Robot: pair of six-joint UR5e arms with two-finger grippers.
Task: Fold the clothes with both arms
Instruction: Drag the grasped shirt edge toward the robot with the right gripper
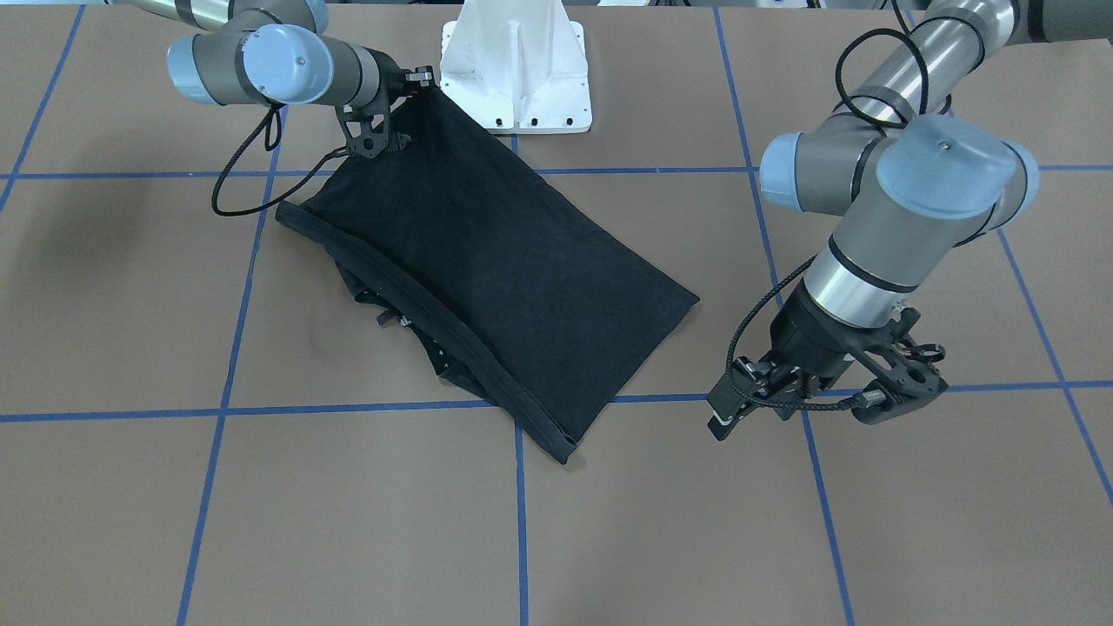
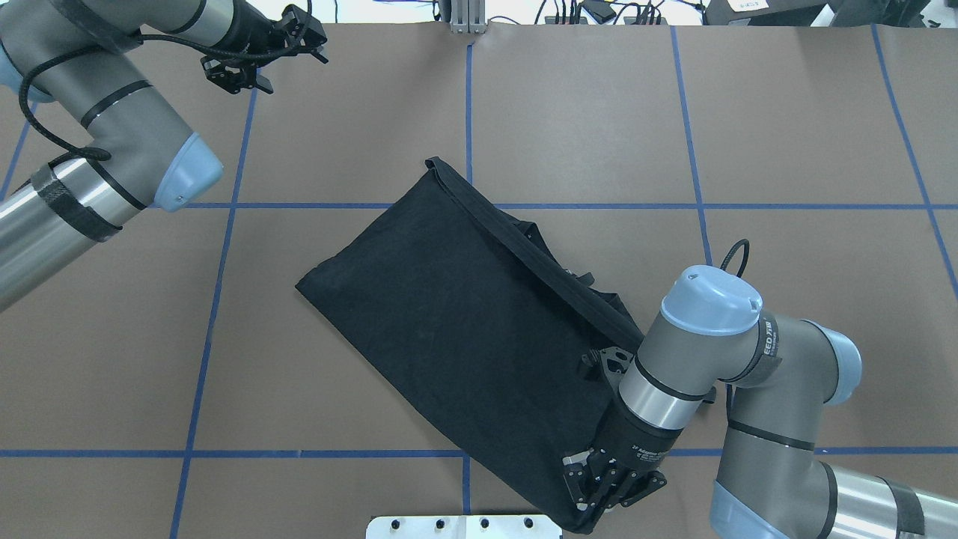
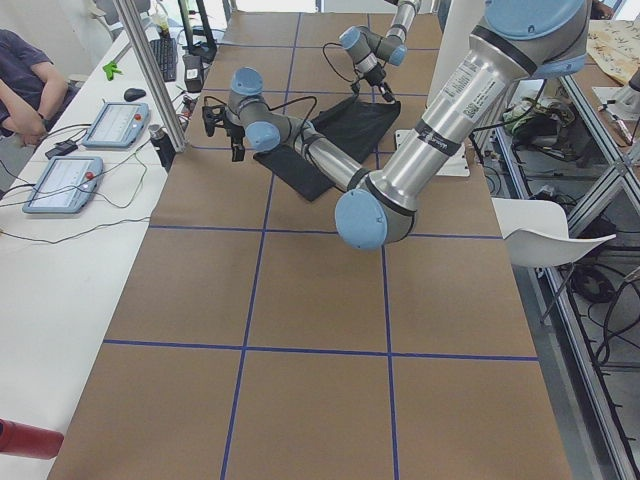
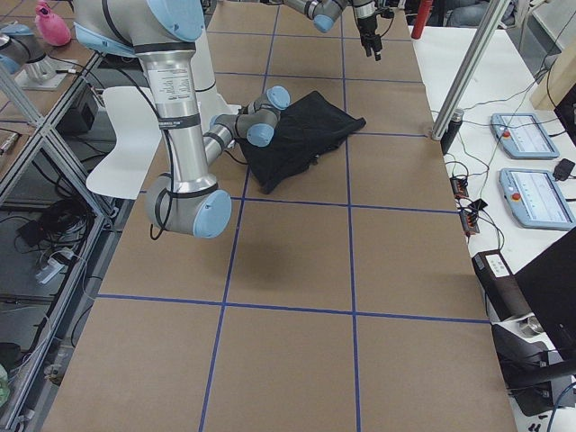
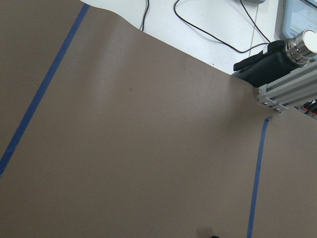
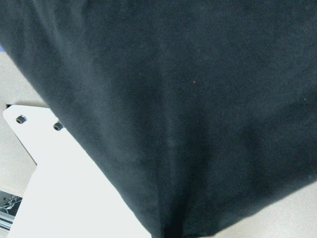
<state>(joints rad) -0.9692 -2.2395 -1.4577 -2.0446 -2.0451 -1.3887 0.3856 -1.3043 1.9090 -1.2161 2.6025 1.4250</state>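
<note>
The black T-shirt [image 1: 504,261] lies folded at a slant in the middle of the table [image 1: 130,304], plain side up, with its hem band [image 1: 435,322] along one long edge. Crumpled cloth pokes out from under that edge. My right gripper [image 1: 423,83] is shut on the shirt's corner by the pedestal and holds it raised; the overhead view shows this gripper [image 2: 591,509] at the bottom. The right wrist view is filled with black cloth [image 6: 188,99]. My left gripper [image 1: 726,404] hovers open and empty over bare table, a little way off the shirt's far corner [image 1: 691,302].
The white pedestal base [image 1: 517,69] stands right behind the held corner. Blue tape lines [image 1: 217,409] grid the brown table. Beyond the far edge are an aluminium post [image 5: 287,84], cables, two tablets [image 3: 62,182] and a seated person [image 3: 20,85].
</note>
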